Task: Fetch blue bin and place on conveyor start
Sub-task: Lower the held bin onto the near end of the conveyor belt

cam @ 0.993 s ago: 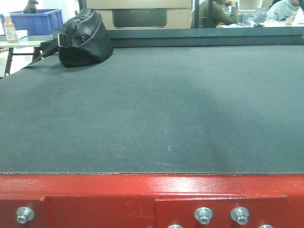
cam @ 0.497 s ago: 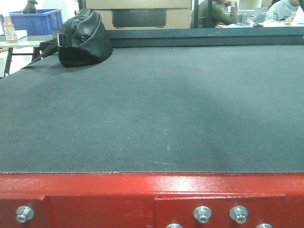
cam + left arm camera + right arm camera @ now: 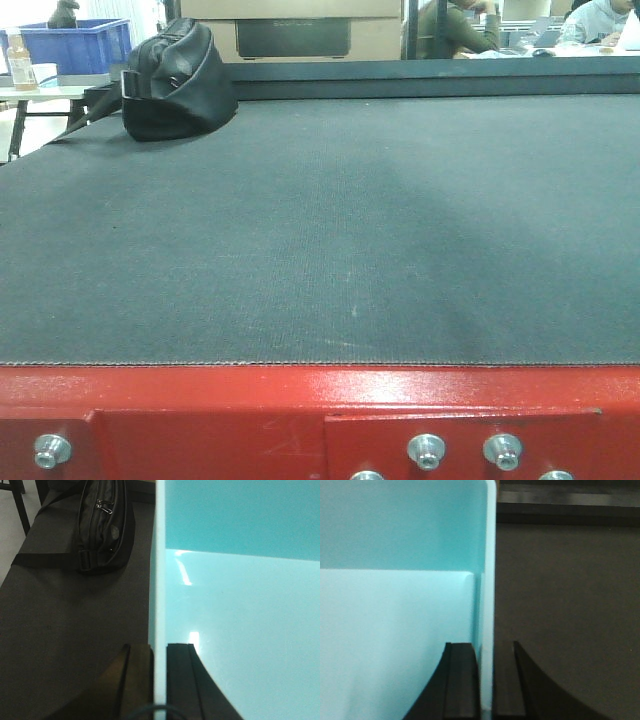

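**Two-Sided Grip Carries the Bin Over the Belt**

Front view first. The conveyor start (image 3: 320, 230) fills the picture, dark grey fabric running down to the red frame (image 3: 200, 400) and its bolt heads (image 3: 428, 452) at 6 o'clock. A black bag (image 3: 178, 85) sits on the belt at 11 o'clock. Beyond it stand a dark blue crate (image 3: 75, 45) and a bottle (image 3: 18, 62), neither one our target. No bin and no arm shows here, so the landing patch lies open.

Over to the left wrist. There's the blue bin (image 3: 240, 605), its pale turquoise inside spreading from 12 round to 5 o'clock. The left tool (image 3: 159, 650) straddles the thin wall, one finger inside, one outside, closed right down onto it. Belt and bag lie off at 9 to 11 o'clock.

Right wrist now, the mirror picture. The right tool (image 3: 487, 650) pinches the opposite wall the same way, bin at 9 o'clock, bare belt at 3.

Why both sides? I'd say a wide, smooth tub with only a thin rim gives a single pinch no way to keep it level, so opposite grips do that job. The bin is over the belt; whether its base touches, I cannot tell.
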{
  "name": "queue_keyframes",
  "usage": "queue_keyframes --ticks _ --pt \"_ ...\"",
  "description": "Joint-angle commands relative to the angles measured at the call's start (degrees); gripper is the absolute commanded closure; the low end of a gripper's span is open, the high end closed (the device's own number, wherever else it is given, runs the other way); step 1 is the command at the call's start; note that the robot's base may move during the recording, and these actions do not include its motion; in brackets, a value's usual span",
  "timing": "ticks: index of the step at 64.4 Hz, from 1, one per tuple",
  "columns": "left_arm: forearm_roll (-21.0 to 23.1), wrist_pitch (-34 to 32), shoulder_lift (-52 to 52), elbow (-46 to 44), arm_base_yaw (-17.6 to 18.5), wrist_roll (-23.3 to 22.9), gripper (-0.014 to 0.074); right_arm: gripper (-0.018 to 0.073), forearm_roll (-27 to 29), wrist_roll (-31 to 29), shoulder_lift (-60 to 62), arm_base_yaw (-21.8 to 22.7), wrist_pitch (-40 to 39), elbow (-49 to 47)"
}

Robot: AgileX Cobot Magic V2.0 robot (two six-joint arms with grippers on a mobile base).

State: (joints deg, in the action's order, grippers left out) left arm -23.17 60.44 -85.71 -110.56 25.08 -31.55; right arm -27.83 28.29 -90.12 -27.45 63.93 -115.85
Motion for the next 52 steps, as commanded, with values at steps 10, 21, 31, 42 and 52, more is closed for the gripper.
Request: queue_keyframes --ticks 10,21,31,42,52 --pt "-1.2 -2.4 0.5 -0.8 0.2 -0.2 0.0708 0.0718 -3.1 -0.5 0.5 0.3 -1.3 -0.6" --pt "-1.0 -3.3 -0.3 -0.8 0.2 1.4 0.0708 0.0718 0.3 -0.2 -0.2 0.4 -2.9 0.4" --pt "0.7 -2.5 -3.6 0.4 0.2 1.4 0.0708 0.0720 3.1 1.8 -0.9 2.9 -6.0 7.1" --pt "2.6 -8.6 -5.8 7.8 0.2 1.4 0.0708 0.0720 9.0 2.3 -0.9 6.2 -15.3 17.1" --pt "3.5 -16.3 -7.3 16.9 0.2 1.3 0.0708 0.0720 9.6 2.8 -1.6 7.2 -23.9 26.7"
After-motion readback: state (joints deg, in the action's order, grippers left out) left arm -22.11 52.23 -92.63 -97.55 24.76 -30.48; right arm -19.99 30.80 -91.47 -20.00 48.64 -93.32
